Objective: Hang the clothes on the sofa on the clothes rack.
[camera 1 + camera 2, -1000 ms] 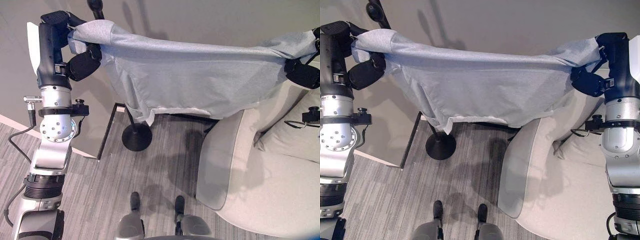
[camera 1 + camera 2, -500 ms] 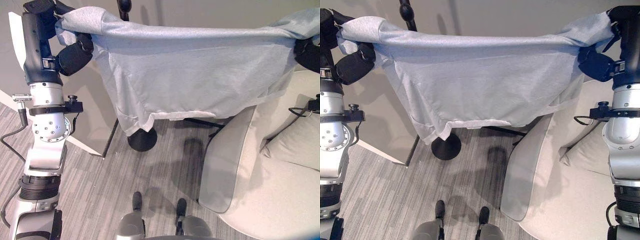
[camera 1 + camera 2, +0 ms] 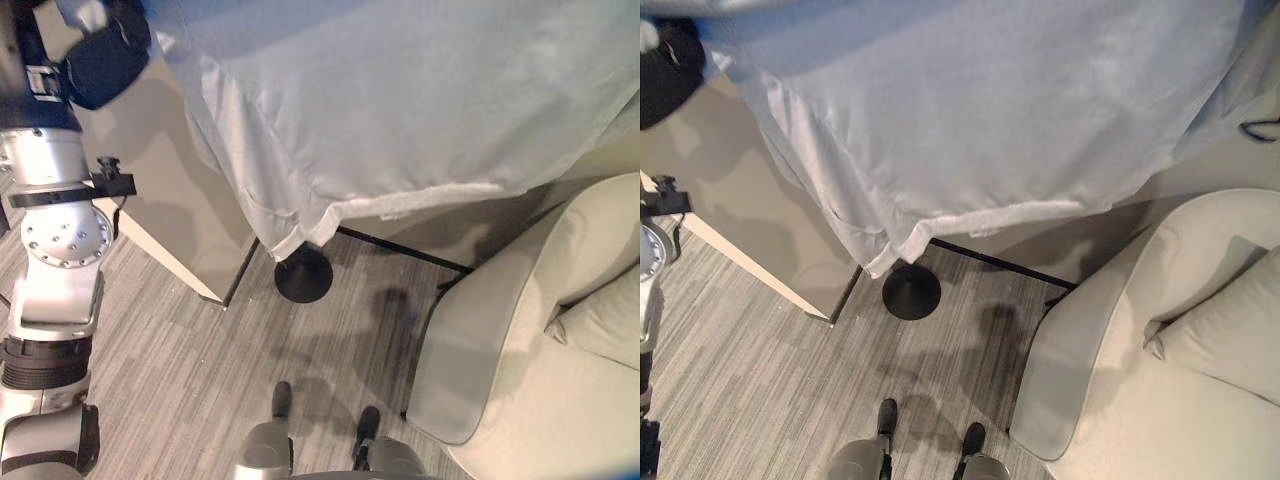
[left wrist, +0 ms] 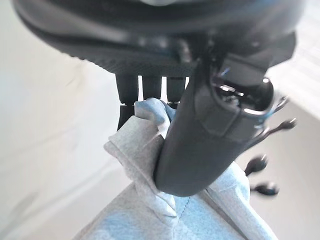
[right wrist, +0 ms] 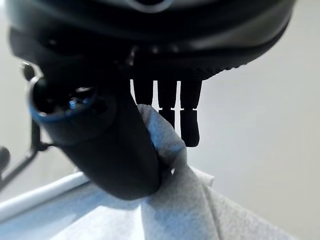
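Note:
A light grey-blue shirt (image 3: 420, 100) hangs spread wide across the top of the eye views, its white hem (image 3: 980, 220) drooping lowest at the left. My left hand (image 3: 95, 60) holds one end at the upper left; in the left wrist view its thumb (image 4: 200, 135) pinches a bunched fold of the shirt (image 4: 145, 145) against the fingers. My right hand (image 5: 115, 155) pinches the other end of the shirt (image 5: 180, 210) the same way. The clothes rack's round black base (image 3: 303, 275) stands on the floor just under the hem, and its black pegs (image 4: 265, 188) lie past my left hand.
A cream sofa (image 3: 470, 350) with a loose cushion (image 3: 600, 320) fills the lower right. A beige panel (image 3: 170, 200) juts out at the left beside the rack base. A thin black bar (image 3: 400, 250) runs along the floor from base to sofa. Grey carpet lies in front.
Both hands have lifted the stretched shirt much higher, so it now covers the top of the eye views and hides the rack's pole. The camera has shifted too.

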{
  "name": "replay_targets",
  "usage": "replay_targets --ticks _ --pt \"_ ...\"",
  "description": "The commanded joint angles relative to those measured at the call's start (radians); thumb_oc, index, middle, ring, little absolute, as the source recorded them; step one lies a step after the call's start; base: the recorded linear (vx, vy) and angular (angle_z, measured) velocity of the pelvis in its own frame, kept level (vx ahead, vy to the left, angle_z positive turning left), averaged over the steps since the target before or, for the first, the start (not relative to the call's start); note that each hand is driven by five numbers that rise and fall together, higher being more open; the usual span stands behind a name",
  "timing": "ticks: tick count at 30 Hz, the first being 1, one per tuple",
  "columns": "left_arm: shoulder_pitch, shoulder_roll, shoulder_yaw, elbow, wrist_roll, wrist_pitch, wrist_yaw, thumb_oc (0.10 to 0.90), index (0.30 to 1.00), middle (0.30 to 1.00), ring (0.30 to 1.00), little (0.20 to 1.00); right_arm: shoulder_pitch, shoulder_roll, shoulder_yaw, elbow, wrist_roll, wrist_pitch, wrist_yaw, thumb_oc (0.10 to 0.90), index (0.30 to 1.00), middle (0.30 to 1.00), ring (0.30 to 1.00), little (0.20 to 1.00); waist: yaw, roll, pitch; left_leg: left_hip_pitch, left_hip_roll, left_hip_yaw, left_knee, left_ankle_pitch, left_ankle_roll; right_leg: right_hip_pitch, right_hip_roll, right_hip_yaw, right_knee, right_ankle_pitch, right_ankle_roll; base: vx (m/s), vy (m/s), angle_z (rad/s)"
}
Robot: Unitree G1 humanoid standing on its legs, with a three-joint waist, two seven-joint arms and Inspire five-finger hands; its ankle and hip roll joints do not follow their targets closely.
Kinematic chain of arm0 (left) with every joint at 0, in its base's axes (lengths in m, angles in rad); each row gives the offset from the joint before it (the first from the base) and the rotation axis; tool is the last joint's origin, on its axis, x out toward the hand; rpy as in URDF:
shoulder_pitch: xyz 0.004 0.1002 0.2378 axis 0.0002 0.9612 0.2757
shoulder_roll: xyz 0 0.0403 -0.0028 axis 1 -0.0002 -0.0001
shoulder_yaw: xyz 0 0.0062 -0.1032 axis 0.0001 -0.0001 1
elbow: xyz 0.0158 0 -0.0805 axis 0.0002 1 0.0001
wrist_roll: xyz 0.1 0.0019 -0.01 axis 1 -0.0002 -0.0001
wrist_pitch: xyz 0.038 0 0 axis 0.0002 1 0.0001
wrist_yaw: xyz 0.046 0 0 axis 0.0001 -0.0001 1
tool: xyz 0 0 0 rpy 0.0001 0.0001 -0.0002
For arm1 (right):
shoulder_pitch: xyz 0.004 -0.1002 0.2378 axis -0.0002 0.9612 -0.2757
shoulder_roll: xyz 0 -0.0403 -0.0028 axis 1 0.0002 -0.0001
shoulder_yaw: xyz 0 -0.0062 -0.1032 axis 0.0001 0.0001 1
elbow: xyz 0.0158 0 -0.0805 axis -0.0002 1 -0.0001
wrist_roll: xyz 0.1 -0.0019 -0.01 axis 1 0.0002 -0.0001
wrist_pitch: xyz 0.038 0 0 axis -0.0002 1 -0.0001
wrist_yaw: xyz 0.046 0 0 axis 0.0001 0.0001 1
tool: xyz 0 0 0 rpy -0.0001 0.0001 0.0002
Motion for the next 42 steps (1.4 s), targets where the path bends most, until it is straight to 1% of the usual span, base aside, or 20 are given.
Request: replay_targets --ticks 1,3,4,5,6,7,8,10,11,13,14,18,22,25,30,32,35,38,39,42 --pt "-0.100 0.103 0.011 0.086 0.017 -0.040 0.087 0.400 0.300 0.300 0.300 0.300 -0.181 -0.045 0.115 0.108 0.061 0.021 -0.089 0.400 0.300 0.300 0.300 0.300 0.008 -0.053 -0.162 0.144 -0.058 0.059 -0.039 -0.175 -0.005 -0.059 -0.044 0.025 0.171 0.143 0.034 0.09 -0.084 0.33" --pt "-0.132 0.123 -0.010 0.109 0.013 -0.046 0.088 0.400 0.300 0.300 0.300 0.300 -0.274 -0.050 0.201 0.133 0.084 0.019 -0.078 0.400 0.300 0.300 0.300 0.300 0.004 -0.048 -0.153 0.153 -0.044 0.054 -0.039 -0.182 -0.021 -0.097 -0.043 0.031 0.072 0.127 0.027 0.18 -0.163 0.11" --pt "-0.139 0.134 -0.020 0.117 0.010 -0.049 0.085 0.400 0.300 0.300 0.300 0.300 -0.309 -0.056 0.242 0.152 0.091 0.019 -0.076 0.400 0.300 0.300 0.300 0.300 -0.006 -0.046 -0.147 0.165 -0.039 0.040 -0.039 -0.188 -0.029 -0.102 -0.020 0.047 -0.044 0.121 0.024 0.33 -0.219 0.11" --pt "-0.130 0.133 -0.026 0.126 0.012 -0.044 0.077 0.400 0.300 0.300 0.300 0.300 -0.331 -0.064 0.279 0.167 0.098 0.020 -0.071 0.400 0.300 0.300 0.300 0.300 -0.031 -0.041 -0.138 0.197 -0.036 0.006 -0.039 -0.206 -0.038 -0.126 0.043 0.114 -0.177 0.128 0.032 0.25 -0.161 0.25" --pt "-0.129 0.133 -0.023 0.126 0.012 -0.044 0.077 0.400 0.300 0.300 0.300 0.300 -0.340 -0.063 0.288 0.169 0.098 0.020 -0.071 0.400 0.300 0.300 0.300 0.300 -0.033 -0.040 -0.137 0.195 -0.036 0.006 -0.039 -0.202 -0.039 -0.122 0.043 0.113 -0.189 0.139 0.030 0.25 -0.121 0.45" --pt "-0.099 0.134 -0.022 0.125 0.025 -0.039 0.072 0.400 0.300 0.300 0.300 0.300 -0.340 -0.079 0.313 0.177 0.087 0.023 -0.067 0.400 0.300 0.300 0.300 0.300 -0.049 -0.041 -0.135 0.207 -0.040 -0.019 -0.039 -0.213 -0.038 -0.123 0.065 0.156 -0.228 0.144 0.032 0.07 -0.034 0.61" --pt "-0.097 0.134 -0.020 0.125 0.026 -0.038 0.071 0.400 0.300 0.300 0.300 0.300 -0.343 -0.078 0.318 0.178 0.087 0.023 -0.067 0.400 0.300 0.300 0.300 0.300 -0.051 -0.040 -0.135 0.208 -0.040 -0.020 -0.039 -0.214 -0.038 -0.121 0.065 0.155 -0.230 0.145 0.032 0.20 -0.117 0.84" --pt "-0.088 0.113 -0.007 0.122 0.026 -0.039 0.063 0.400 0.300 0.300 0.300 0.300 -0.374 -0.072 0.333 0.162 0.094 0.020 -0.043 0.400 0.300 0.300 0.300 0.300 -0.057 -0.065 -0.145 0.215 -0.045 -0.046 -0.039 -0.203 -0.050 -0.084 0.070 0.166 -0.267 0.194 0.030 0.18 -0.204 1.04" --pt "-0.092 0.095 -0.014 0.122 0.023 -0.044 0.058 0.400 0.300 0.300 0.300 0.300 -0.377 -0.076 0.336 0.158 0.101 0.009 -0.040 0.400 0.300 0.300 0.300 0.300 -0.062 -0.070 -0.154 0.210 -0.039 -0.049 -0.039 -0.189 -0.058 -0.075 0.077 0.163 -0.285 0.193 0.028 0.18 -0.198 0.80" --pt "-0.081 0.050 -0.025 0.127 0.021 -0.041 0.037 0.400 0.300 0.300 0.300 0.300 -0.369 -0.084 0.333 0.153 0.128 -0.009 -0.026 0.400 0.300 0.300 0.300 0.300 -0.076 -0.067 -0.183 0.204 -0.011 -0.051 -0.039 -0.182 -0.072 -0.048 0.101 0.134 -0.288 0.152 0.015 0.23 -0.224 0.75" --pt "-0.079 0.049 -0.025 0.127 0.021 -0.041 0.036 0.400 0.300 0.300 0.300 0.300 -0.363 -0.085 0.329 0.152 0.129 -0.010 -0.025 0.400 0.300 0.300 0.300 0.300 -0.079 -0.066 -0.184 0.204 -0.008 -0.054 -0.039 -0.183 -0.073 -0.047 0.102 0.130 -0.288 0.150 0.014 0.17 -0.213 0.67" --pt "-0.053 0.010 -0.013 0.123 0.024 -0.027 0.018 0.400 0.300 0.300 0.300 0.300 -0.271 -0.086 0.237 0.105 0.148 -0.029 -0.014 0.400 0.300 0.300 0.300 0.300 -0.098 -0.068 -0.207 0.203 0.025 -0.059 -0.039 -0.173 -0.095 -0.015 0.130 0.094 -0.288 0.105 -0.011 0.11 -0.159 0.39" --pt "-0.049 0.009 -0.017 0.122 0.028 -0.021 0.013 0.400 0.300 0.300 0.300 0.300 -0.194 -0.086 0.164 0.064 0.136 -0.029 -0.008 0.400 0.300 0.300 0.300 0.300 -0.104 -0.079 -0.219 0.210 0.035 -0.068 -0.039 -0.171 -0.103 0.001 0.142 0.083 -0.288 0.087 -0.021 0.08 -0.101 0.11" --pt "-0.045 0.017 -0.025 0.128 0.025 -0.018 0.009 0.400 0.300 0.300 0.300 0.300 -0.175 -0.091 0.156 0.063 0.128 -0.023 -0.002 0.400 0.300 0.300 0.300 0.300 -0.099 -0.089 -0.224 0.216 0.041 -0.071 -0.039 -0.162 -0.105 0.015 0.153 0.079 -0.288 0.074 -0.029 0.07 -0.093 -0.02" --pt "-0.029 0.031 -0.036 0.145 0.020 -0.010 -0.003 0.400 0.300 0.300 0.300 0.300 -0.175 -0.087 0.202 0.145 0.115 0.003 0.015 0.400 0.300 0.300 0.300 0.300 -0.088 -0.095 -0.223 0.222 0.049 -0.075 -0.039 -0.144 -0.110 0.023 0.160 0.077 -0.288 0.067 -0.034 0.02 -0.051 0.04" --pt "-0.006 0.023 -0.037 0.152 0.017 -0.011 -0.018 0.400 0.300 0.300 0.300 0.300 -0.159 -0.047 0.235 0.212 0.120 0.020 0.043 0.400 0.300 0.300 0.300 0.300 -0.081 -0.089 -0.219 0.222 0.050 -0.071 -0.039 -0.146 -0.108 0.024 0.161 0.078 -0.288 0.064 -0.037 0.01 -0.050 0.09" --pt "0.036 0.015 -0.023 0.158 0.019 -0.005 -0.034 0.400 0.300 0.300 0.300 0.300 -0.106 0.007 0.240 0.247 0.109 0.033 0.073 0.400 0.300 0.300 0.300 0.300 -0.076 -0.073 -0.213 0.222 0.049 -0.067 -0.039 -0.146 -0.105 0.028 0.161 0.078 -0.288 0.061 -0.039 0.01 -0.029 0.10" --pt "0.067 0.008 -0.014 0.157 0.027 0.001 -0.042 0.400 0.300 0.300 0.300 0.300 -0.027 0.053 0.197 0.235 0.084 0.039 0.084 0.400 0.300 0.300 0.300 0.300 -0.073 -0.064 -0.209 0.222 0.049 -0.067 -0.039 -0.145 -0.103 0.029 0.161 0.079 -0.288 0.061 -0.040 0.00 0.000 0.00" --pt "0.094 -0.008 -0.008 0.167 0.039 0.011 -0.056 0.400 0.300 0.300 0.300 0.300 0.056 0.123 0.143 0.213 0.079 0.043 0.095 0.400 0.300 0.300 0.300 0.300 -0.071 -0.045 -0.201 0.220 0.046 -0.070 -0.039 -0.146 -0.099 0.031 0.158 0.078 -0.288 0.060 -0.043 0.00 -0.018 0.06" --pt "0.113 -0.008 -0.010 0.177 0.049 0.019 -0.063 0.400 0.300 0.300 0.300 0.300 0.160 0.194 0.077 0.169 0.060 0.044 0.102 0.400 0.300 0.300 0.300 0.300 -0.068 -0.040 -0.202 0.220 0.045 -0.073 -0.039 -0.151 -0.096 0.033 0.156 0.077 -0.288 0.059 -0.044 0.00 -0.007 0.03"
